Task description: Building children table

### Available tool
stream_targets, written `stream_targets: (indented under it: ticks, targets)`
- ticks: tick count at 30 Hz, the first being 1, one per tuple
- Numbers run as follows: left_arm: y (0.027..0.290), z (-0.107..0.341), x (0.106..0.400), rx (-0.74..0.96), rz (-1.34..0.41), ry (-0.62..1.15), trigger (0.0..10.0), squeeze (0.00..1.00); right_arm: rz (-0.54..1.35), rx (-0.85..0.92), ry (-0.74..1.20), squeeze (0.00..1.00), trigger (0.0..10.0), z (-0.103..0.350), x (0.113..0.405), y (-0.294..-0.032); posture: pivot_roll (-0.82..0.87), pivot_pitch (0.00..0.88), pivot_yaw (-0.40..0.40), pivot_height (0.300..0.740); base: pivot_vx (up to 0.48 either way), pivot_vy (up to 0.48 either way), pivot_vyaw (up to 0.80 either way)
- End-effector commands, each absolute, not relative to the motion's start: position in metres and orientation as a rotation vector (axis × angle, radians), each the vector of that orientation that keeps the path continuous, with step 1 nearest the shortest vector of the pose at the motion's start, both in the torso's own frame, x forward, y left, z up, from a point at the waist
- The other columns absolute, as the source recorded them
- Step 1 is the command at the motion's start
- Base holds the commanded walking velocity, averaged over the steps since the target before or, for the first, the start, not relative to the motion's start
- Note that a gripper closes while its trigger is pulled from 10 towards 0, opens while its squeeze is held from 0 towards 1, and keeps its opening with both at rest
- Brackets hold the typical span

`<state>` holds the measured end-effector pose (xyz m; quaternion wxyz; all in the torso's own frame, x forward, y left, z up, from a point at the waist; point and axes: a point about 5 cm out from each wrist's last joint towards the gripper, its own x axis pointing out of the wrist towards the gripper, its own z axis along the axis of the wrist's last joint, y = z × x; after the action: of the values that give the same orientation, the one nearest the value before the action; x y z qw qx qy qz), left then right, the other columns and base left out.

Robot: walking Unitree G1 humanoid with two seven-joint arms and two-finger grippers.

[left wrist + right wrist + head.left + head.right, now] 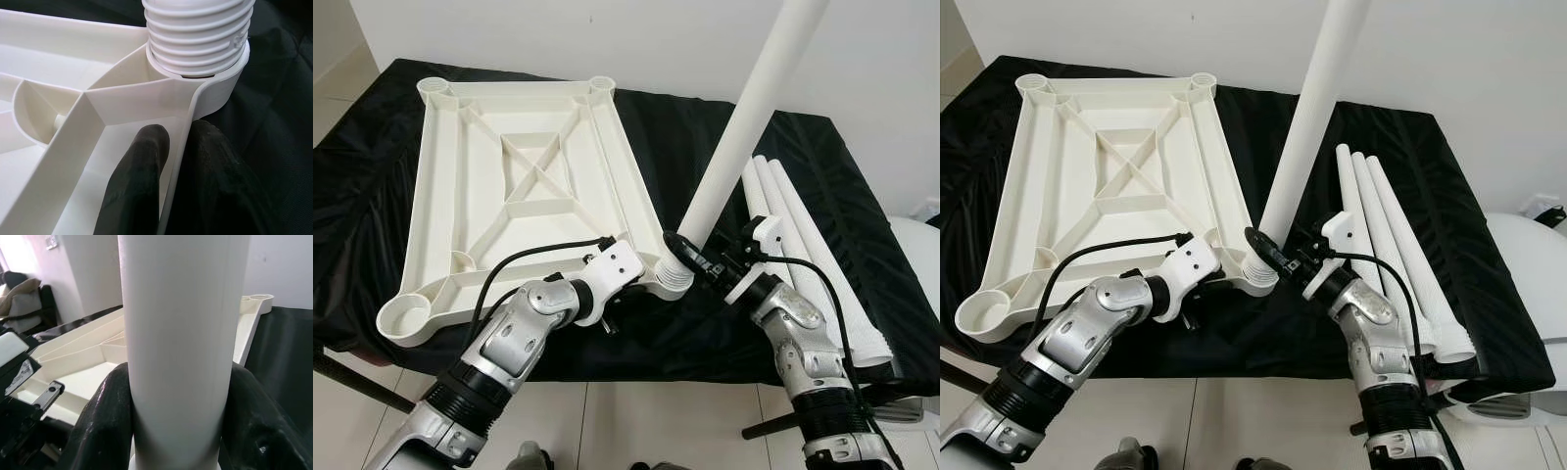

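Note:
A white plastic tabletop (524, 186) lies upside down on a black-draped table, ribs facing up. One white leg tube (749, 117) stands upright with its threaded end (198, 36) seated in the near right corner socket (668, 279). My right gripper (690, 255) is shut on this leg just above the threads; its fingers (105, 426) wrap both sides of the tube. My left gripper (625, 286) is shut on the tabletop's rim wall (178, 161) beside that socket, one finger (137, 181) inside and one outside.
Three more white legs (803, 235) lie side by side on the cloth at the right. Open sockets sit at the other corners (403, 315). The table's front edge (685, 367) is close to my arms, with tiled floor below. A white wall stands behind.

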<state>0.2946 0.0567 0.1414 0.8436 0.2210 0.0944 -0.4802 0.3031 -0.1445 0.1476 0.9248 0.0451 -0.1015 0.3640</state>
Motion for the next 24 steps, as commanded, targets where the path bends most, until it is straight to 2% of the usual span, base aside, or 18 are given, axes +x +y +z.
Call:
stream_targets:
  ticks: [1,21,24]
  targets:
    - [0.045,0.141,0.288,0.459,-1.084,0.198,10.0,0.0,0.637,0.109,0.031,0.0,10.0,0.097,0.292,-0.156,-0.03,0.14,-0.068,0.74,0.0,0.0,0.0]
    - [0.047,0.147,0.294,0.426,-1.034,0.185,10.0,0.0,0.571,0.054,-0.038,0.0,10.0,0.102,0.279,-0.153,-0.04,0.148,-0.058,0.74,0.0,0.0,0.0]
    - [0.048,0.15,0.297,0.424,-1.021,0.179,10.0,0.0,0.498,0.057,-0.063,0.0,10.0,0.102,0.278,-0.155,-0.04,0.149,-0.056,0.74,0.0,0.0,0.0]
